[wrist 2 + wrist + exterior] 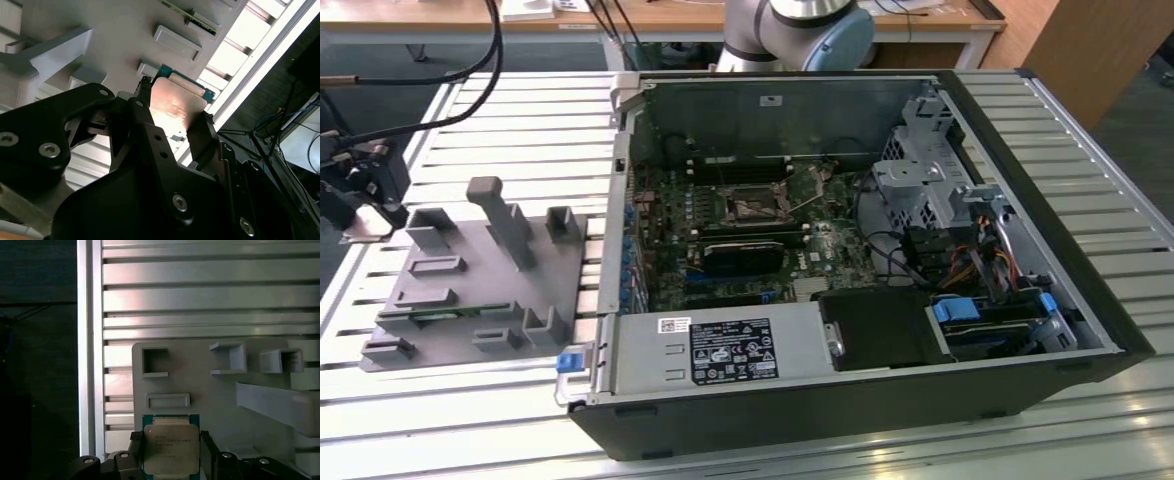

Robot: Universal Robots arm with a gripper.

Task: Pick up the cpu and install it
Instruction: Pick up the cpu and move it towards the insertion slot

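The cpu point(171, 450), a flat square chip with a dull silver top and a green rim, sits between the two black fingers of my gripper point(170, 442), which is shut on its opposite edges. In the second wrist view the cpu point(177, 107) is held above the edge of the grey holder tray point(125, 30). In the exterior view my gripper point(363, 212) hangs at the far left, just off the tray's point(467, 270) left side. The dark square socket point(757, 208) with its metal frame lies on the motherboard inside the open computer case, well to the exterior view's right of my gripper.
The grey tray carries raised posts point(503, 215) and small pockets point(155, 361). The slatted metal table point(520, 120) ends close to my gripper, with dark floor and cables beyond. The case walls point(620, 170), power supply point(714, 350) and drive cage point(927, 165) ring the motherboard.
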